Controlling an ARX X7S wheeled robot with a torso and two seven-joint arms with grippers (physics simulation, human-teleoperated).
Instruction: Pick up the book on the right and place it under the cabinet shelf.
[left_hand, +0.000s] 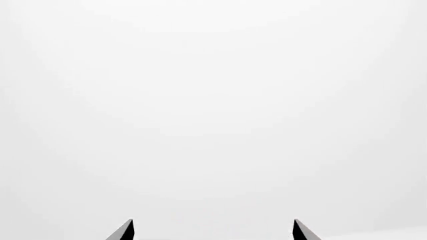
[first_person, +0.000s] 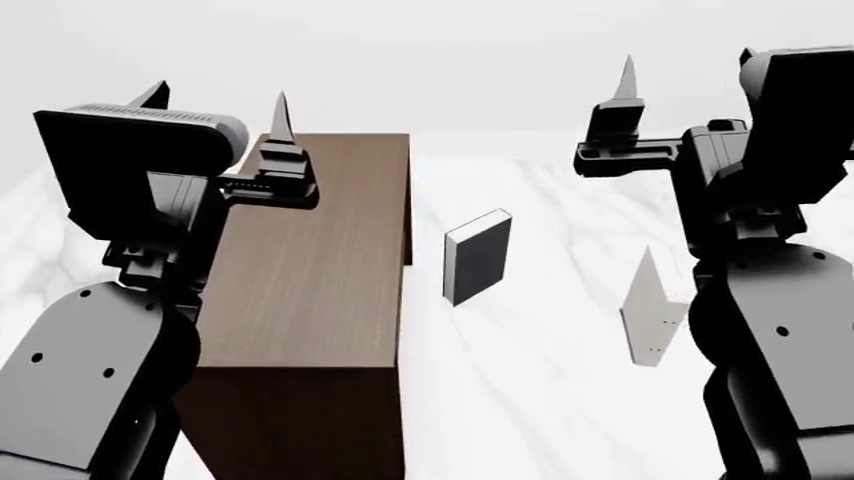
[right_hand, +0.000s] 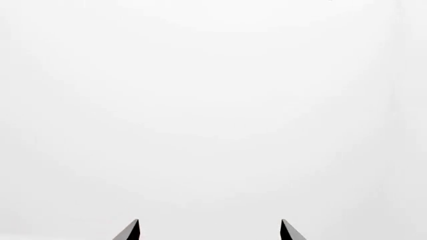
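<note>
Gaping wide and empty, both grippers, left (left_hand: 213, 230) and right (right_hand: 209, 230), hung raised, the book (first_person: 653, 310) standing below the right one.

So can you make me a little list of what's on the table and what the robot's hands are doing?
big thing: dark brown wood-grain cabinet, at the table's left
middle: thick black-covered book, standing upright
right: thin pale grey-white book, upright, partly behind the right arm
surface: white marble table
left tool: open, empty, raised
right tool: open, empty, raised
</note>
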